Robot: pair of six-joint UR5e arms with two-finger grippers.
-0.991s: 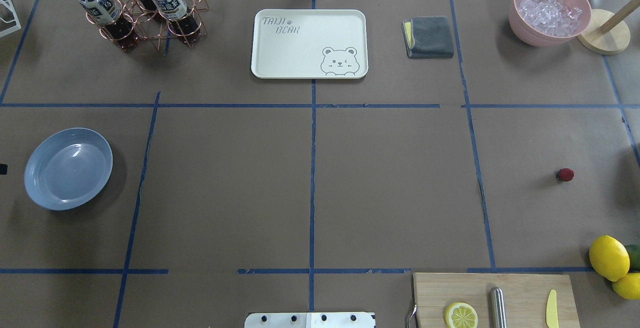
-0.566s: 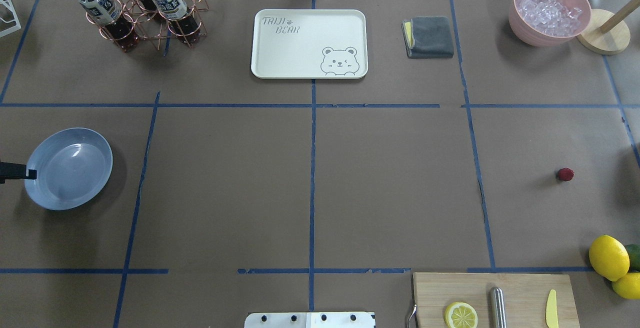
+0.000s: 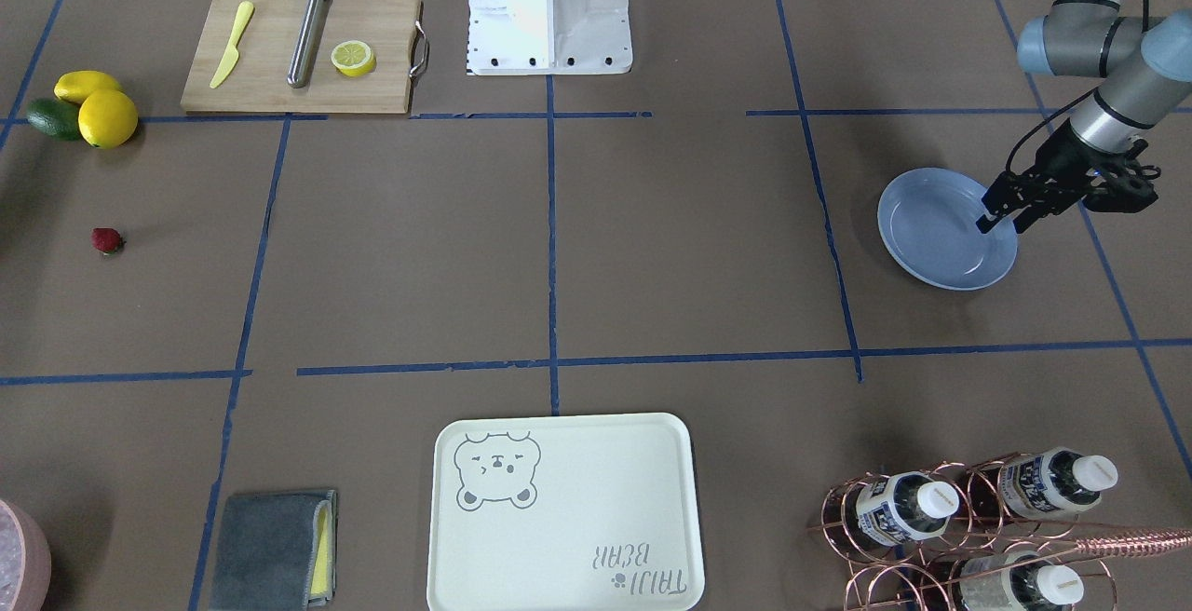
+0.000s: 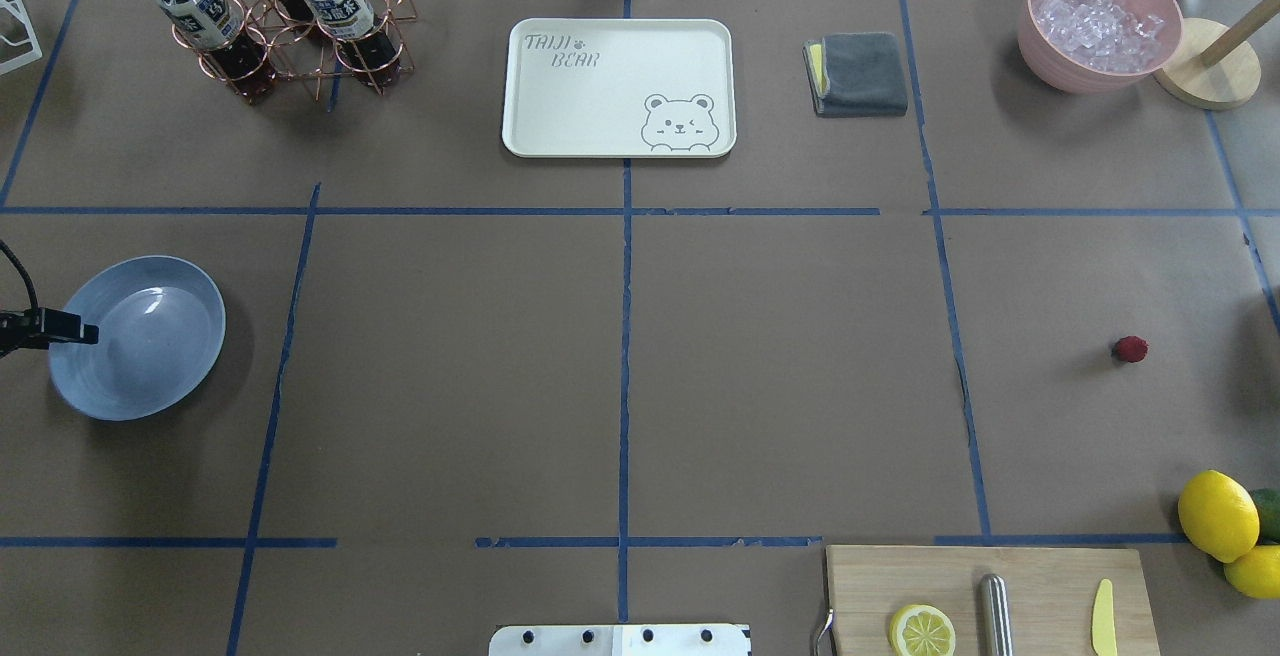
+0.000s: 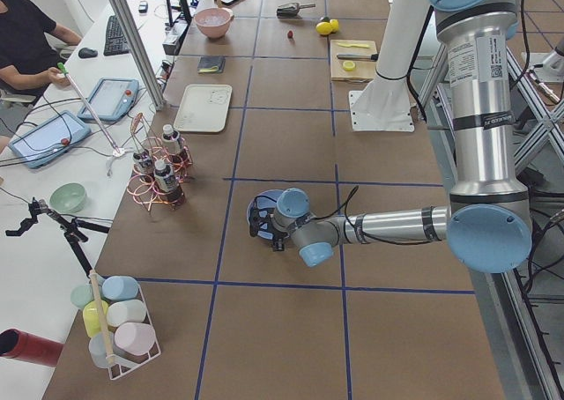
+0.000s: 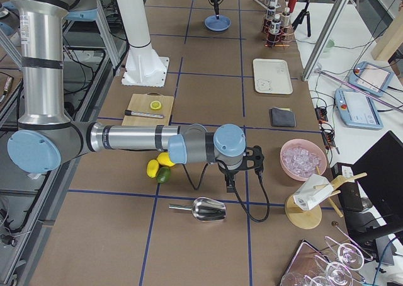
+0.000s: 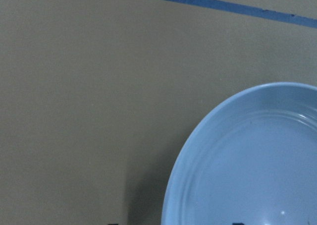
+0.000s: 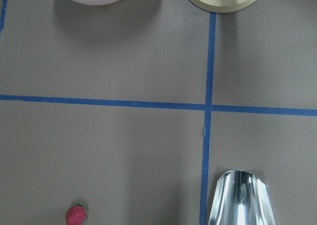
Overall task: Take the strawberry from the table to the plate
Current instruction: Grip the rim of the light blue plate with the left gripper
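The strawberry (image 4: 1131, 349) is a small dark-red berry lying on the brown table (image 4: 780, 376) at the far right; it also shows as the strawberry (image 3: 106, 239) and the strawberry (image 8: 76, 214). The light-blue plate (image 4: 150, 366) sits at the far left with nothing in it. My left gripper (image 4: 88, 334) hangs over the plate's left rim, and in the front view the left gripper (image 3: 998, 223) has its fingers parted and holds nothing. My right gripper (image 6: 228, 184) shows only in the right side view, above the table near the strawberry; it is open.
Lemons (image 4: 1217, 514) and a cutting board (image 4: 1040, 576) with a lemon half, a metal rod and a yellow knife lie at the near right. A metal scoop (image 8: 240, 197) rests near the right arm. A cream tray (image 4: 618, 86), a bottle rack (image 4: 280, 16), a grey cloth (image 4: 860, 73) and a pink ice bowl (image 4: 1100, 21) line the far edge.
My left gripper has come in from the left edge and now reaches over the plate's rim. The strawberry and the plate have not moved.
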